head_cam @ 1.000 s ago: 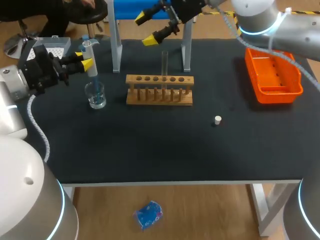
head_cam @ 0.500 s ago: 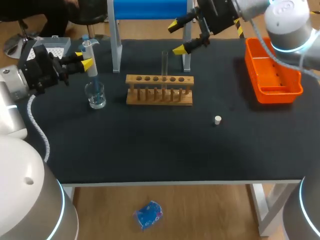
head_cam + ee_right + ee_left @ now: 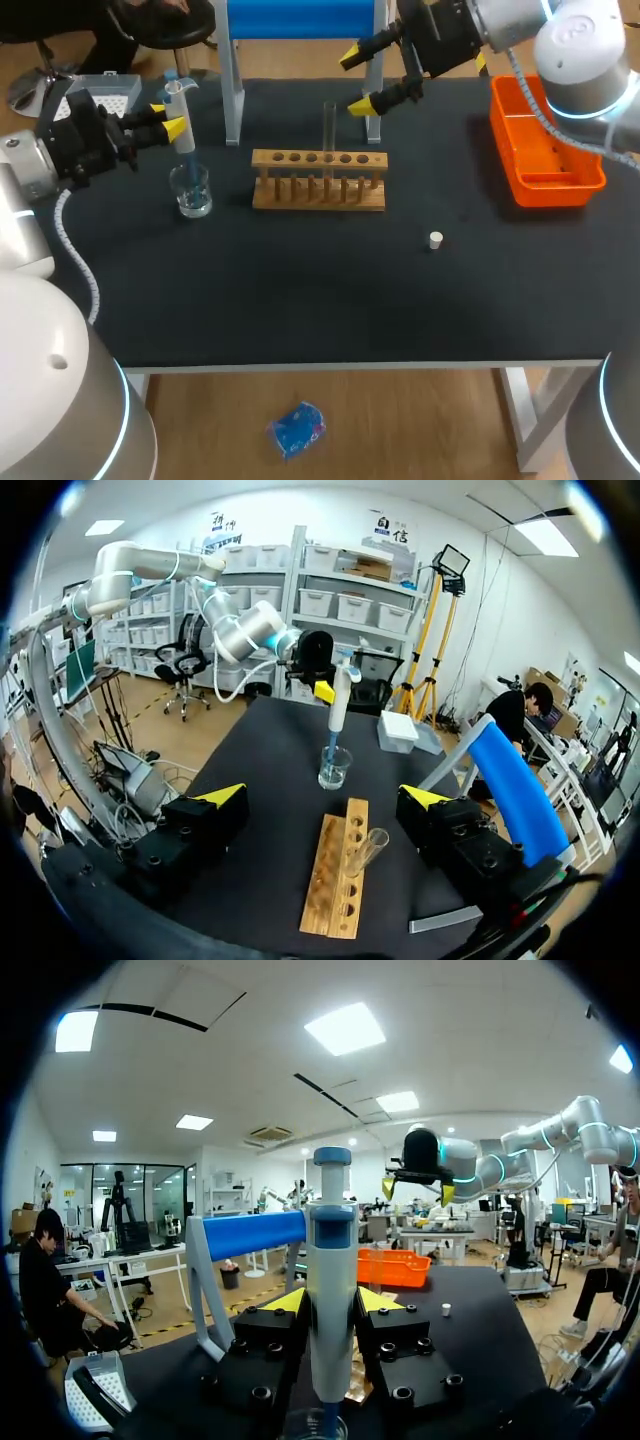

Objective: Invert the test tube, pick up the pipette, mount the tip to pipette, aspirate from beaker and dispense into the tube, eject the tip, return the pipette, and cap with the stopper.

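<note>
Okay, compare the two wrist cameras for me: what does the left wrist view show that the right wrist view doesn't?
Only the left wrist view shows the orange bin and the small white stopper lying on the table. Both views show the test tube standing in the wooden rack. Both show the pipette held upright over the beaker.

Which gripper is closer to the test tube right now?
Right. The right gripper hangs open just beyond and above the tube. The left gripper is well off to the tube's side, shut on the pipette over the beaker.
</note>
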`<state>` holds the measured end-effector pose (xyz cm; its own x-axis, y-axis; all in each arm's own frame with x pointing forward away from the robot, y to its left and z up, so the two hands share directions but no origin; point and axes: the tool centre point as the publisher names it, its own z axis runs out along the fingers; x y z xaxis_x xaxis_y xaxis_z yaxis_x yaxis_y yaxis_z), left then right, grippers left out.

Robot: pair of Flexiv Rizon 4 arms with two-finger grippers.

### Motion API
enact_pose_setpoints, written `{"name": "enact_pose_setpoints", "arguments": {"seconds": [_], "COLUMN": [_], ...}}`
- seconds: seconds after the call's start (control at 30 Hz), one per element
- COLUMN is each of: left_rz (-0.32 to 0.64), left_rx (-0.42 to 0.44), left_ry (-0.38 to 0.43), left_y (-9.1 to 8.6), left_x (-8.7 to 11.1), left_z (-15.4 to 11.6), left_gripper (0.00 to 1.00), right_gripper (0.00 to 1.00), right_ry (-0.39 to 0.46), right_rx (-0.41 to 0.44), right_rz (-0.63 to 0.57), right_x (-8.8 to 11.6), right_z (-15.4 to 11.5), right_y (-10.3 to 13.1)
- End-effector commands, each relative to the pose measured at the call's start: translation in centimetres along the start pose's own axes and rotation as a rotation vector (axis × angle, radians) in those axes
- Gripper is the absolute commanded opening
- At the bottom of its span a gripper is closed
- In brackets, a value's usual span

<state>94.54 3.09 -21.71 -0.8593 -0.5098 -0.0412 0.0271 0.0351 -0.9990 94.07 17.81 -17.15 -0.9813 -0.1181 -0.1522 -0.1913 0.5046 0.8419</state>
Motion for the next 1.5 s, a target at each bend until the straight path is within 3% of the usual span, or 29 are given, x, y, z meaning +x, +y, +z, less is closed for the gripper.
{"name": "enact_pose_setpoints", "arguments": {"seconds": [0.03,0.47,0.87,1.5], "left_rz": [0.001,0.001,0.001,0.001], "left_rx": [0.002,0.002,0.002,0.002], "left_ry": [-0.001,-0.001,-0.001,-0.001], "left_y": [0.0,0.0,0.0,0.0], "left_x": [0.0,0.0,0.0,0.0], "left_z": [0.0,0.0,0.0,0.0], "left_gripper": [0.0,0.0,0.0,0.0], "right_gripper": [1.0,1.0,1.0,1.0], "right_ry": [0.008,0.036,0.025,0.012], "right_rx": [0.022,0.048,0.05,0.041], "right_rz": [-0.026,0.0,0.043,0.033], "right_x": [-0.1,-0.3,-1.8,-1.9], "right_z": [-0.4,1.4,1.9,1.7], "right_y": [-1.3,-6.5,-8.5,-8.1]}}
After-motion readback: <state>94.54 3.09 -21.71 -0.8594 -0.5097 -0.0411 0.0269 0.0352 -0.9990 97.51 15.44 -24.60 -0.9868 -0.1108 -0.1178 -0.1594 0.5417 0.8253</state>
